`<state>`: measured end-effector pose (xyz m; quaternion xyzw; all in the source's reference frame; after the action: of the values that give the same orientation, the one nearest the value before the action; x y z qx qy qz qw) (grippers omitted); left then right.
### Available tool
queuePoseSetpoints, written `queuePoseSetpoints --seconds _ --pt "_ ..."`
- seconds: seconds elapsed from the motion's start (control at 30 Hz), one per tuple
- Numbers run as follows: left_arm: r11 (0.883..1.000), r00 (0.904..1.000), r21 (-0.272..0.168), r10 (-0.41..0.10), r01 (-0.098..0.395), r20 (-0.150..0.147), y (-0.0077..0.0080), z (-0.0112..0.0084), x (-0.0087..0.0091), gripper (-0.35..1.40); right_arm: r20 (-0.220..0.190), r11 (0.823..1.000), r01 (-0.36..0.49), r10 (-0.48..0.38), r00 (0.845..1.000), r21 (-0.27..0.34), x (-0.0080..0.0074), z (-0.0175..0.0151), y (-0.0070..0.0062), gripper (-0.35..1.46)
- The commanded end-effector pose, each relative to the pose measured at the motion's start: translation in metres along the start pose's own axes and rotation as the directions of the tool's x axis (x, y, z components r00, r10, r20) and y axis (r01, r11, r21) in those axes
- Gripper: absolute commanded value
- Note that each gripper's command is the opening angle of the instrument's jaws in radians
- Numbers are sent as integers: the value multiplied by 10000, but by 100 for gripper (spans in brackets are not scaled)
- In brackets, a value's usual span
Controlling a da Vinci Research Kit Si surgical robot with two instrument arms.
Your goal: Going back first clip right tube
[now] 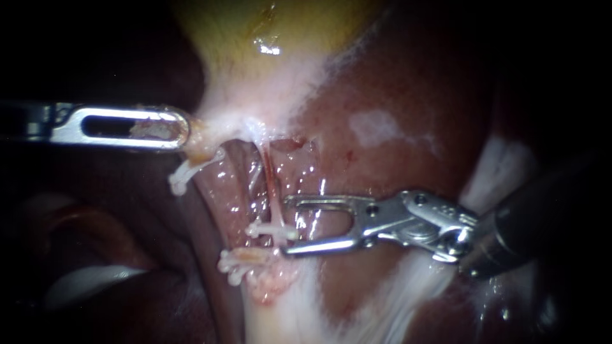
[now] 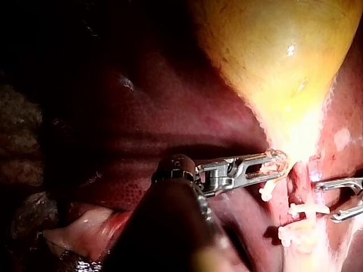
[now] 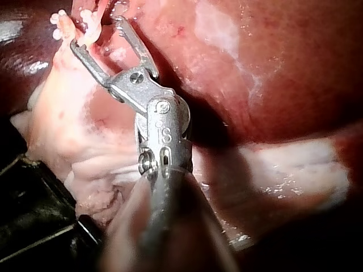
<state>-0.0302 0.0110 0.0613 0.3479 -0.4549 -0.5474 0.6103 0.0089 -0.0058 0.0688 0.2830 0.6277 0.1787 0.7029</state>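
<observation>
In the endoscope view, the right instrument [image 1: 285, 224], a slim steel shaft ending in two slotted silver jaws, had those jaws spread wide. One lay to each side of the small white plastic clip [image 1: 273, 230], which sat across the thin reddish right tube [image 1: 270, 181] well below the gallbladder's neck. The left instrument [image 1: 185, 132], with long windowed silver jaws, pinched the pale neck of the glistening yellow gallbladder [image 1: 268, 25]. A second white clip [image 1: 185, 175] hung just under the left instrument's tip, and a third white clip [image 1: 237, 262] lay just below the first.

To back off well, I judged the right instrument should slide straight back along its own shaft with the jaws left spread until both tips were past the clip's ends. Any sideways swing or lift risked hooking the clip or tearing the fine tube. The left instrument needed only a steady hold.

In the left wrist view, the left instrument [image 2: 278, 164] had its jaws pressed together on pale tissue below the gallbladder [image 2: 272, 56]. Ahead of it, the right instrument [image 2: 324, 201] straddled the clip [image 2: 306, 209].

In the right wrist view, the right instrument [image 3: 96, 34] forked open around the clip [image 3: 88, 35], with the dark red liver [image 3: 272, 68] beside it. Whether a jaw touched the clip could not be told.
</observation>
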Motion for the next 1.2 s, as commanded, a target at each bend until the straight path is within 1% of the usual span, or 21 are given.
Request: queuePoseSetpoints --seconds 0.03,0.17,0.23,0.3,0.33,0.43,0.57,0.73,0.87,0.97,1.03,1.1,1.17,1.2 --pt "10000 10000 7 0 0 -2 0 0 0 -35 101 9999 151 -150 9998 -16 5 -10 -2 50" --pt "10000 10000 7 0 0 -2 0 0 0 -35 500 9963 861 -862 9950 49 21 -39 -10 50" --pt "10000 10000 7 1 -1 -2 0 0 0 -35 683 9890 1473 -1477 9867 108 31 -55 -14 50" --pt "10000 10000 7 1 -1 -2 0 0 0 -35 757 9822 1872 -1880 9793 168 40 -67 -16 50" --pt "10000 10000 7 1 -1 -2 0 0 0 -35 780 9759 2171 -2180 9728 206 46 -74 -17 50" --pt "10000 10000 8 2 -2 -2 0 0 0 -35 797 9648 2621 -2628 9615 202 60 -92 -19 50" --pt "10000 10000 8 5 -5 -1 1 1 0 -35 830 9583 2854 -2855 9548 134 72 -110 -20 50" --pt "10000 10000 1 20 -20 12 5 5 1 -35 833 9533 3019 -3018 9497 114 75 -119 -20 50" --pt "10000 10000 -29 67 -66 62 13 17 6 -35 833 9532 3022 -3021 9496 118 75 -120 -21 50" --pt "9998 9999 -126 125 -124 57 22 33 11 -35 831 9532 3019 -3019 9497 133 75 -119 -22 50" --pt "9996 9999 -249 159 -160 -13 28 45 14 -35 828 9531 3022 -3023 9496 138 75 -119 -22 50" --pt "9992 9998 -358 184 -186 -59 33 57 16 -35 825 9531 3024 -3025 9496 143 75 -119 -23 50" --pt "9991 9997 -371 199 -203 -110 38 68 16 -35 824 9531 3024 -3026 9496 144 75 -119 -23 50" --pt "9987 9994 -383 326 -330 -97 42 74 16 -35 824 9531 3025 -3026 9496 145 75 -119 -23 50"
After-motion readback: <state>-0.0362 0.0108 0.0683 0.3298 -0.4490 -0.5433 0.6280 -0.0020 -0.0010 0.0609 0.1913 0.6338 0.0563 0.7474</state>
